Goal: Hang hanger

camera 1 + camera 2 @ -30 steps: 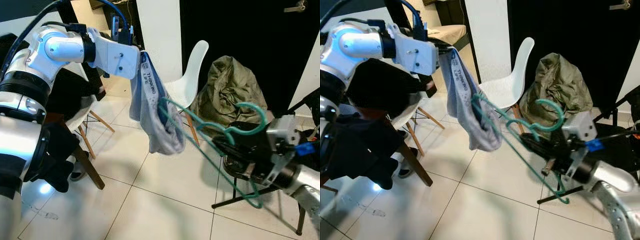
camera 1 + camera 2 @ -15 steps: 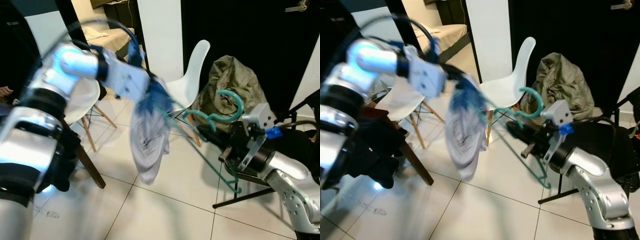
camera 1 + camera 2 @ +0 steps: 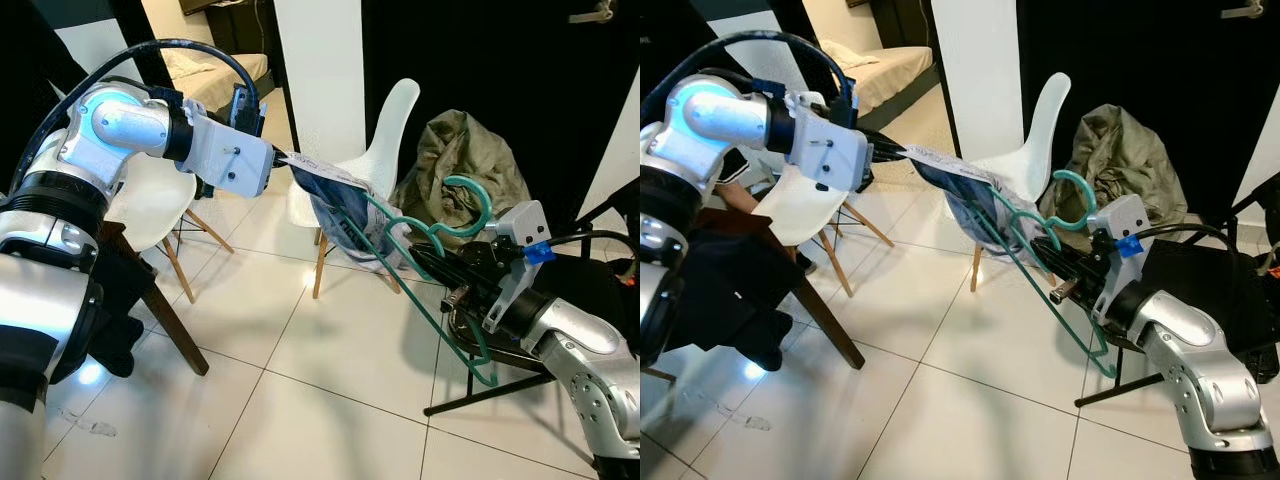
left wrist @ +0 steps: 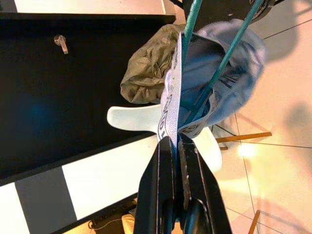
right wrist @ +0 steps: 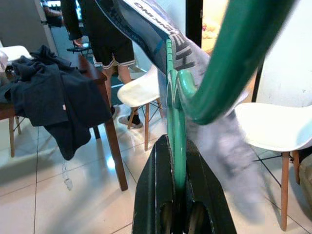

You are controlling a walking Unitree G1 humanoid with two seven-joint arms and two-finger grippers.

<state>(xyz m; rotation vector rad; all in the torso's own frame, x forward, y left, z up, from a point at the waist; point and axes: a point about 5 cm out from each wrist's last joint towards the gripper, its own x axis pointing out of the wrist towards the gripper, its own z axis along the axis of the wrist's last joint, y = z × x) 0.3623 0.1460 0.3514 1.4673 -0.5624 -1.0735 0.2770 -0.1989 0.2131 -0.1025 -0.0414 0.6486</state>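
Our right gripper [image 5: 174,187] pinches the green hanger [image 3: 420,265] just below its hook, held up over the tiled floor [image 3: 300,400]. Our left gripper [image 4: 174,146] clamps the grey garment's waistband [image 4: 171,102], stretched taut over the hanger's near arm.

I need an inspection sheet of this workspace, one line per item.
Surface: pale tiled floor.
Job's things: green hanger threaded into grey garment, stretched between both arms.
Clutter: olive bag; dark clothes on wooden table.
End effectors: left end effector shut on the garment's waistband; right end effector shut on the hanger.
Cables: blue cable over left arm.
Surroundings: white chair; person's legs; black door.
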